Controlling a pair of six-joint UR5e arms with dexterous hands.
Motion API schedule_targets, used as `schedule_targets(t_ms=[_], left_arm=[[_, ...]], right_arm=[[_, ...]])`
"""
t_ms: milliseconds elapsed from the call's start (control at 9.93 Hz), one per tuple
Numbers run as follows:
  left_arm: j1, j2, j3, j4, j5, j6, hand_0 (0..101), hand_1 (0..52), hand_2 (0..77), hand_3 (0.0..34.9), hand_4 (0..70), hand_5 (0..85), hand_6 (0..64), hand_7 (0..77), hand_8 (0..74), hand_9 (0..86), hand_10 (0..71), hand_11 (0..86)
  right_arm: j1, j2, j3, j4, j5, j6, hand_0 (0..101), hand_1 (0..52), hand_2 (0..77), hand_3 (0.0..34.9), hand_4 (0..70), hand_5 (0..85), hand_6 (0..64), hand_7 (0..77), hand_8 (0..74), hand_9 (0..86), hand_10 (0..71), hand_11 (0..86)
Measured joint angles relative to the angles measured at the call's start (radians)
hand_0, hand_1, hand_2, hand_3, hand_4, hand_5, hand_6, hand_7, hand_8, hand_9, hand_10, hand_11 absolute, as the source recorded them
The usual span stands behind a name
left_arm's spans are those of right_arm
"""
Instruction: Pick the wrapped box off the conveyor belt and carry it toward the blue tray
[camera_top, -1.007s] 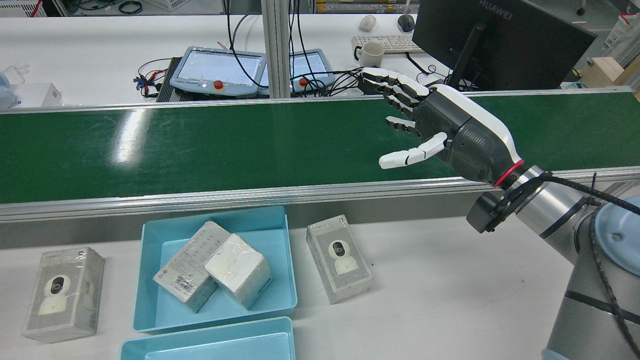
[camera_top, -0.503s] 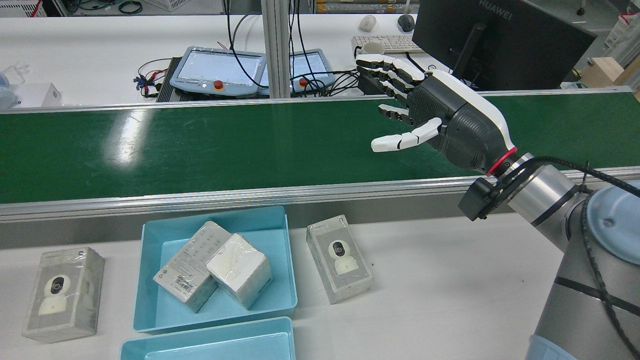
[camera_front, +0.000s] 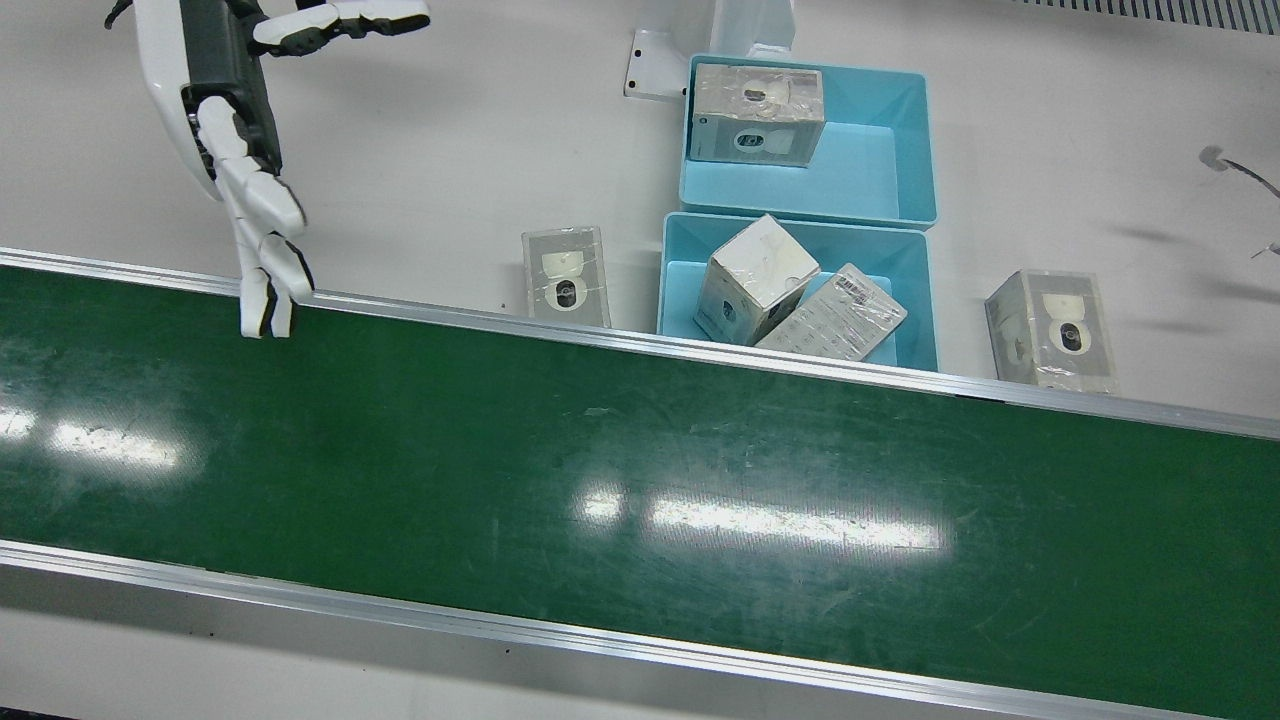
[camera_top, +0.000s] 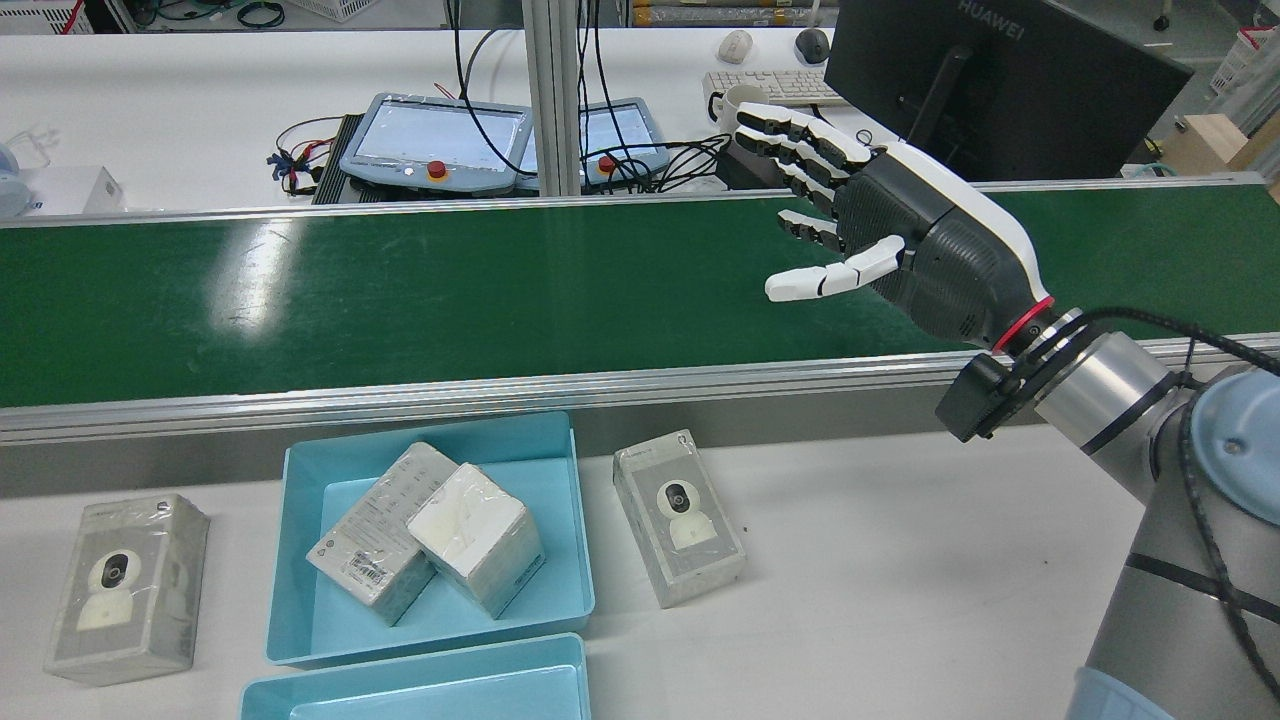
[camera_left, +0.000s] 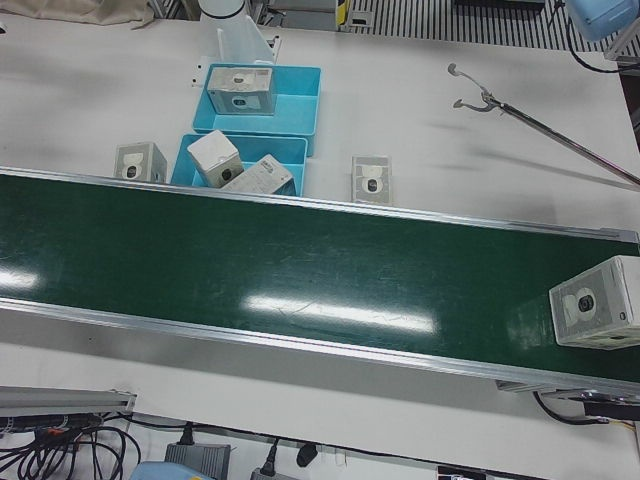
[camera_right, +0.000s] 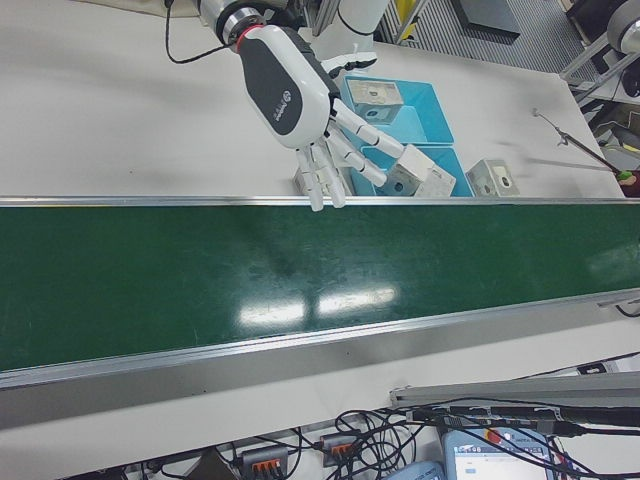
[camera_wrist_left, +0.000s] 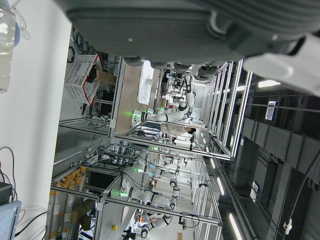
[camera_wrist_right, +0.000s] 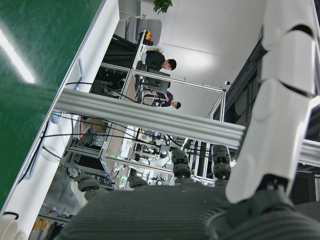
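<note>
A wrapped box (camera_left: 597, 315) with a camera picture lies on the green conveyor belt (camera_left: 300, 260) at the far right end of the left-front view; no other view shows it. My right hand (camera_top: 900, 250) is open with fingers spread and holds nothing. It hovers over the near part of the belt at the other end, and also shows in the front view (camera_front: 230, 130) and right-front view (camera_right: 300, 100). The blue tray (camera_top: 540, 470) beside the belt holds two wrapped boxes. Only the dark underside, fingertips and white thumb of my left hand (camera_wrist_left: 165, 30) show.
A second blue tray (camera_front: 870, 160) holds one box. Two loose wrapped boxes lie on the white table either side of the trays (camera_top: 678, 515) (camera_top: 125, 585). A thin metal rod (camera_left: 540, 120) reaches over the table. Pendants, a monitor and cables stand beyond the belt.
My right hand rose and drifted left over the belt, then came back right. Its fingers stayed spread. The boxes and trays have not moved.
</note>
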Motion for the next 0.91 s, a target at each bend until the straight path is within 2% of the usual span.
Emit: schedule_targets(t_ms=[201, 302, 604, 906], left_arm=[[0.0, 0.0, 0.0, 0.0, 0.0, 0.0, 0, 0.0, 0.5, 0.0, 0.0, 0.5, 0.0, 0.5, 0.5, 0.5, 0.0, 0.0], [0.0, 0.0, 0.0, 0.0, 0.0, 0.0, 0, 0.0, 0.5, 0.0, 0.0, 0.5, 0.0, 0.5, 0.5, 0.5, 0.0, 0.0], [0.0, 0.0, 0.0, 0.0, 0.0, 0.0, 0, 0.0, 1.1, 0.0, 0.0, 0.5, 0.0, 0.5, 0.5, 0.0, 0.0, 0.0], [0.0, 0.0, 0.0, 0.0, 0.0, 0.0, 0, 0.0, 1.1, 0.0, 0.0, 0.5, 0.0, 0.5, 0.5, 0.5, 0.0, 0.0]], right_arm=[[0.055, -0.003, -0.04, -0.023, 0.001, 0.013, 43, 8.7, 10.9, 30.1, 4.9, 10.4, 0.0, 12.0, 0.0, 1.1, 2.2, 3.3], [0.077, -0.003, -0.062, -0.031, 0.006, 0.033, 43, 8.7, 10.9, 30.1, 4.9, 10.4, 0.0, 12.0, 0.0, 1.1, 2.2, 3.3], [0.102, 0.035, -0.173, -0.032, 0.051, 0.136, 41, 8.7, 9.8, 30.1, 3.8, 12.0, 0.0, 14.7, 0.0, 1.1, 4.4, 6.5], [0.107, 0.07, -0.263, -0.011, 0.063, 0.169, 40, 8.7, 9.8, 30.1, 3.8, 13.6, 0.0, 12.0, 0.0, 1.1, 4.4, 6.5]])
